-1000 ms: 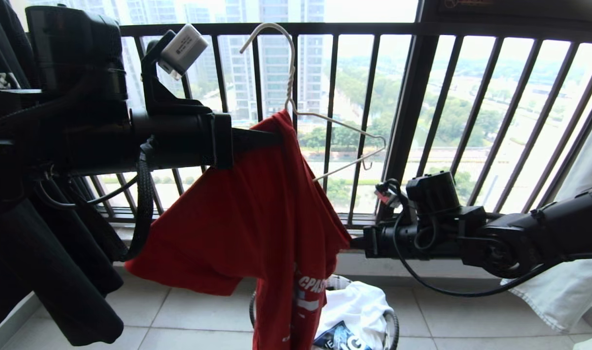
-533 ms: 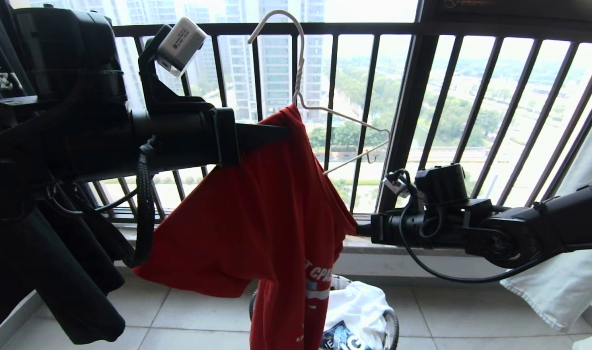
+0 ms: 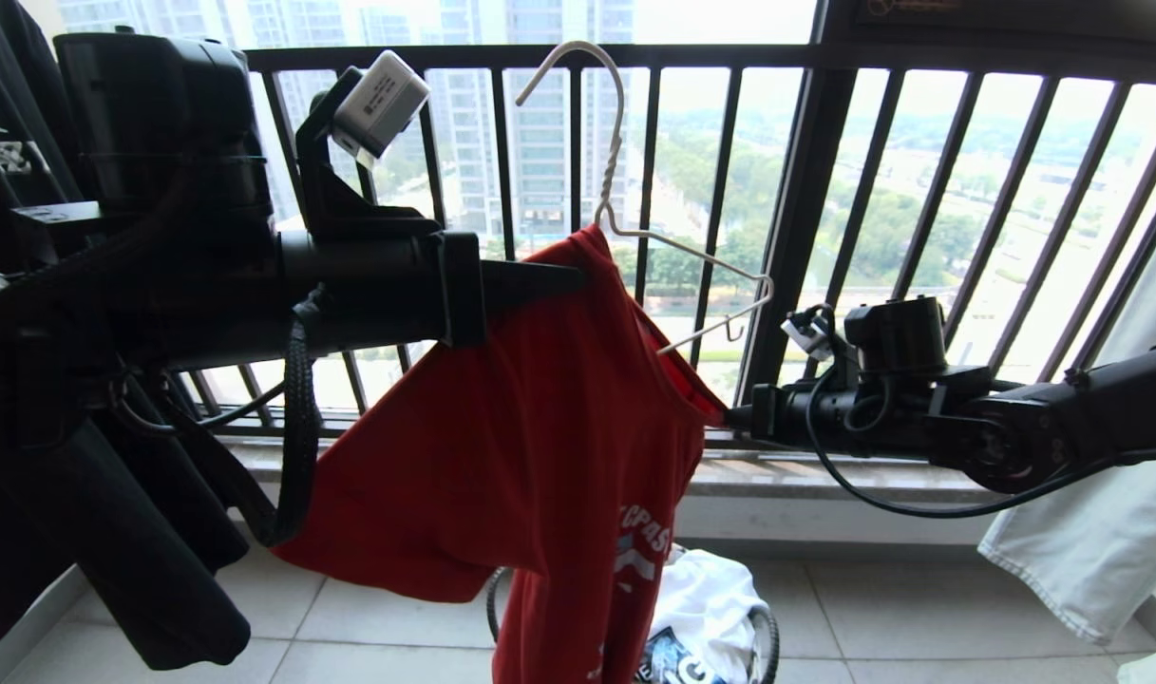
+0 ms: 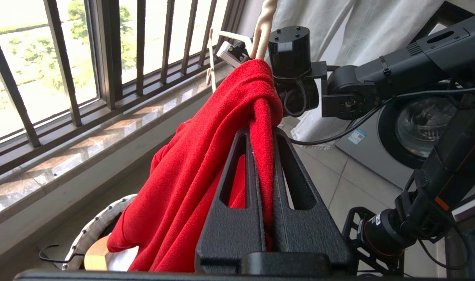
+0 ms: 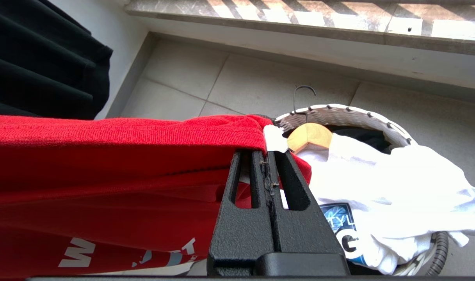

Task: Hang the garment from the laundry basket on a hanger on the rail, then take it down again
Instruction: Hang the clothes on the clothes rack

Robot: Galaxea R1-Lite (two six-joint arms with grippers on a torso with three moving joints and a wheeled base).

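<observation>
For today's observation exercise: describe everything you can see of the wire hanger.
The hanger is thin, pale off-white wire with a long hook and twisted neck, held upright in mid-air before the window railing, hooked on nothing. One shoulder is bare with a small notch; the other is under the red T-shirt, which the left gripper clamps beside the neck.

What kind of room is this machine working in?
Most likely a high-rise flat's laundry balcony: a black barred railing looks out over tower blocks, a washing machine stands on the tiled floor, and a laundry basket holds clothes.
</observation>
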